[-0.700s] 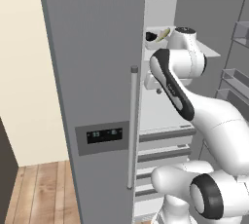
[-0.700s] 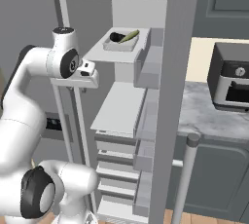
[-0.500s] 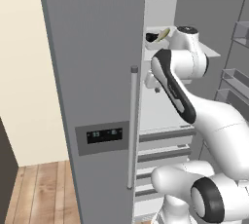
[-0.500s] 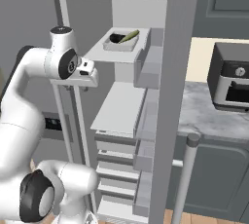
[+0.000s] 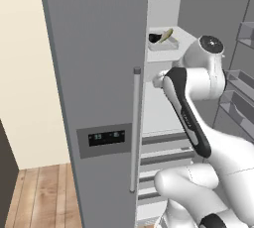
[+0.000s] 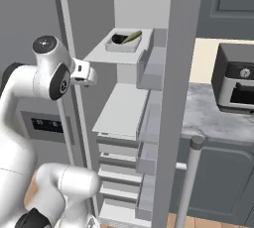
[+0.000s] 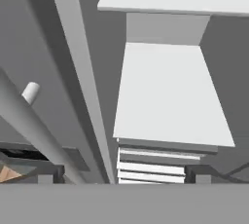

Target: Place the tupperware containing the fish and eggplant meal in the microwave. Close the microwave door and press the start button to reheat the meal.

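One target: the tupperware [image 6: 124, 43], a shallow pale tray on the top fridge shelf [image 6: 106, 53], upper centre of the right base view and upper right of centre in the left base view.
Contents: the fish and eggplant meal [image 6: 128, 37], a dark lump with a yellowish piece poking over the rim.
Handling: likely light and stiff, smooth plastic that may slip; loose food could shift if the tray tilts.
Where to hold: probably the near raised rim, one finger inside and one outside, keeping the tray level.
Shelf below: a bare white shelf [image 7: 170, 96], mid-frame in the hand view, drawers [image 7: 155, 162] beneath.
Gripper: the gripper [image 6: 84, 73] hangs left of and below the tray, well apart; whether its fingers are spread or closed cannot be told.
Fridge door: the closed fridge door [image 5: 94, 73] with bar handle [image 5: 134, 128] fills the left.
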Controlling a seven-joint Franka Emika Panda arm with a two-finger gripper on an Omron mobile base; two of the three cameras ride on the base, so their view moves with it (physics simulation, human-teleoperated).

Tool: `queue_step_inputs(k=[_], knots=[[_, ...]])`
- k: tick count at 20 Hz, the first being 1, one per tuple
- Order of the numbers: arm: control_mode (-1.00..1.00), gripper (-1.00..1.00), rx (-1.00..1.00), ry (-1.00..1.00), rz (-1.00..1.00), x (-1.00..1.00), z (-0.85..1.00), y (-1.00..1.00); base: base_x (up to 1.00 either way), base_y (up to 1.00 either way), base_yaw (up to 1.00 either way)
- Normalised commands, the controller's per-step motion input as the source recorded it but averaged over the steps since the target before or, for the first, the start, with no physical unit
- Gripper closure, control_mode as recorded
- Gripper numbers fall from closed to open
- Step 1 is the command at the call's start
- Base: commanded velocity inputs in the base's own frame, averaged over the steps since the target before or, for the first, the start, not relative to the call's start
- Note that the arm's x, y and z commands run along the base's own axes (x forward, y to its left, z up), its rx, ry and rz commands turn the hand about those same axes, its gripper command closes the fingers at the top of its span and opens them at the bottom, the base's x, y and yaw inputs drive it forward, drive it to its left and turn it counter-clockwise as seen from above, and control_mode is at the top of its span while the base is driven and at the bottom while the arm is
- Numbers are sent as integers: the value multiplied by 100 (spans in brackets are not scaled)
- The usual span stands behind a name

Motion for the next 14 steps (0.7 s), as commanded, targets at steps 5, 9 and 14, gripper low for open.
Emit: queue_step_inputs(k=[5,9,14], knots=[[-100,-100,9,-37,-10,-1,64,-8,0,0,0],[-100,-100,19,-32,-12,0,50,-26,0,0,0],[-100,-100,29,-4,-4,4,23,-51,0,0,0]])
